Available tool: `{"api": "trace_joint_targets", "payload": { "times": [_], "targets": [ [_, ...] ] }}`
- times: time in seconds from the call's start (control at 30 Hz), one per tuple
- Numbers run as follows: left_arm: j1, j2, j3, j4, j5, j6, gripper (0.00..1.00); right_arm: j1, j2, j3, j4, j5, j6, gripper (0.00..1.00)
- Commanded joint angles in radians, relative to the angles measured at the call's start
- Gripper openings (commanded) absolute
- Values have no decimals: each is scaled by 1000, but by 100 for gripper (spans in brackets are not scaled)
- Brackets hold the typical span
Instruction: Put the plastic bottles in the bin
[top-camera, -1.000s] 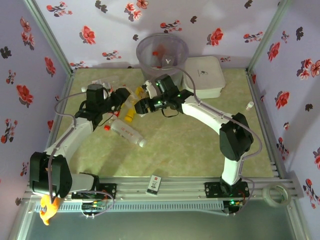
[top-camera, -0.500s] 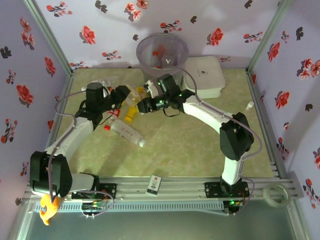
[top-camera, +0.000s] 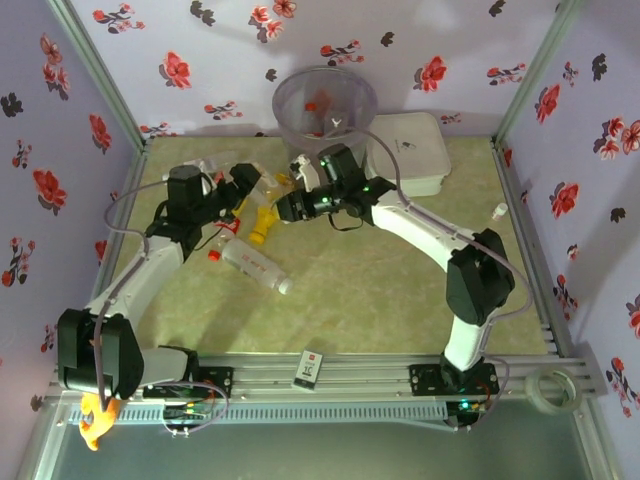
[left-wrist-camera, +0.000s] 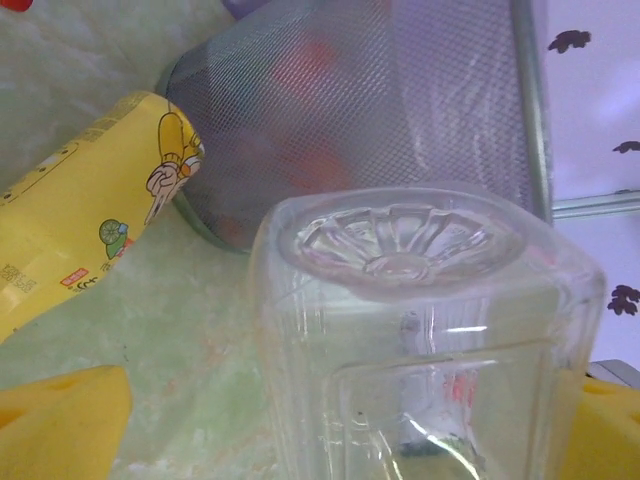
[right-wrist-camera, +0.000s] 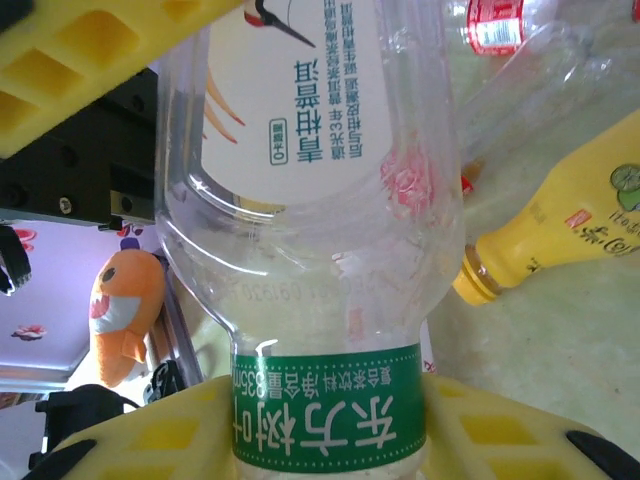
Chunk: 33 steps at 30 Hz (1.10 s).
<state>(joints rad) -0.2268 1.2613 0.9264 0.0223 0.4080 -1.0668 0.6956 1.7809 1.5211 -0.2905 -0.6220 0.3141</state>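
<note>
Currently the right gripper (right-wrist-camera: 330, 445) is clamping the neck of a green-banded bottle (right-wrist-camera: 310, 150), its yellow fingers pressing on either side of the band. The left gripper (left-wrist-camera: 340, 440) is straddling a clear bottle (left-wrist-camera: 420, 330); its fingers are standing wide open, so it is not gripping. Both are hovering close together in front of the bin (top-camera: 283, 100), which is showing something red inside. A yellow squeeze bottle (top-camera: 262, 226) is lying just beneath them, with a capped bottle (top-camera: 252, 264) nearer the bases. A white lidded box (top-camera: 415, 150) is sitting beside the bin.
</note>
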Motion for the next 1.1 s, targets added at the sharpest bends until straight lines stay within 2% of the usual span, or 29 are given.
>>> {"api": "trace_joint_targets", "payload": {
  "times": [0.0, 0.23, 0.47, 0.67, 0.83, 0.97, 1.07],
  "targets": [
    [41, -69, -27, -62, -65, 32, 100, -24, -80, 79, -96, 161, -86, 23],
    [52, -117, -14, -340, -191, 170, 100, -35, -89, 304, -347, 504, -228, 23],
    [51, -128, -46, -352, -206, 183, 100, -104, -17, 515, -430, 671, -312, 21],
    [47, -140, -37, -403, -234, 218, 100, -177, 135, 732, -494, 720, -344, 21],
    [42, -164, -45, -430, -253, 227, 100, -186, 271, 926, -572, 754, -355, 21],
    [39, -174, -51, -435, -257, 226, 100, -188, 353, 1006, -592, 796, -374, 21],
    [33, -179, -47, -452, -273, 232, 100, -189, 391, 1001, -562, 826, -393, 20]
  ]
}}
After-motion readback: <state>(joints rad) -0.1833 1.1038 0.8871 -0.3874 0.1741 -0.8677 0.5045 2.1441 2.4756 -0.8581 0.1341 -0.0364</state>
